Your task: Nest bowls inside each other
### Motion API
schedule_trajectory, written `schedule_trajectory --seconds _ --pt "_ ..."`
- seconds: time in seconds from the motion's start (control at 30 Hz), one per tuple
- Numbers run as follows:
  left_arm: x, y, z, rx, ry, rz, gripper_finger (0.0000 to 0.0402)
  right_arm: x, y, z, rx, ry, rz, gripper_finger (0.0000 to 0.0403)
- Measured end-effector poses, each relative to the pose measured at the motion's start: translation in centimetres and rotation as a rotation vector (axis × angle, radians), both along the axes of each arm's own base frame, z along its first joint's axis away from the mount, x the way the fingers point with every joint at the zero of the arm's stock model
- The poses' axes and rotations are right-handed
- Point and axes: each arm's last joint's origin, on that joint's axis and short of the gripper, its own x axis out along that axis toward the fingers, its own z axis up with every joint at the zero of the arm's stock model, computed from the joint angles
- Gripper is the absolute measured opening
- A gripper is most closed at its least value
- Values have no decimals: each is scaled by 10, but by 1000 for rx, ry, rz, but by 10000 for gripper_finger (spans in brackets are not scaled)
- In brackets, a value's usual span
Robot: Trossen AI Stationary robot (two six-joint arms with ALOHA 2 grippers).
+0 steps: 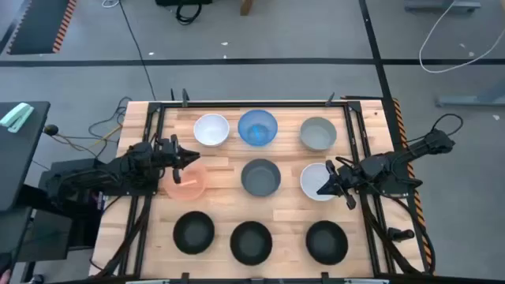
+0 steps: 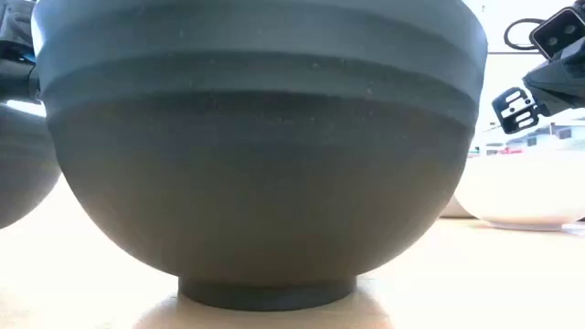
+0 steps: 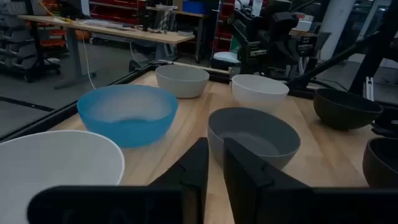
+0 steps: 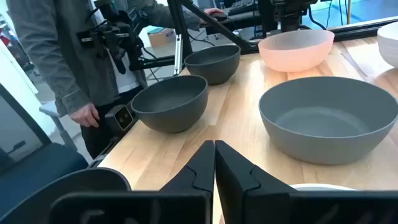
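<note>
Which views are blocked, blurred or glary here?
Low view: a black bowl right at the lens fills the frame, soft-edged, with a washed-out bright background. Left wrist view: the near white bowl is blurred. High view: even light, all nine bowls clear.

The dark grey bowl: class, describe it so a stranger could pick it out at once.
On the wooden table, nine bowls sit in three rows of three. The dark grey bowl is the very middle one. Darker than the pale grey bowl, lighter than the black bowls.

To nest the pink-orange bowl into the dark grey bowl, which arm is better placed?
Probably the left. The left gripper hovers at the pink-orange bowl, beside the dark grey bowl. The right gripper is over a white bowl.
</note>
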Motion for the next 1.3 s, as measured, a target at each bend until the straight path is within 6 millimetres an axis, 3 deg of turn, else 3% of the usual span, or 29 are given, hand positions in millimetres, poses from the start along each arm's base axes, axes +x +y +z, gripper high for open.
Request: schedule_trajectory --seconds 1.3 --pt "0 0 0 0 0 0 58 0 0 0 0 0 0 19"
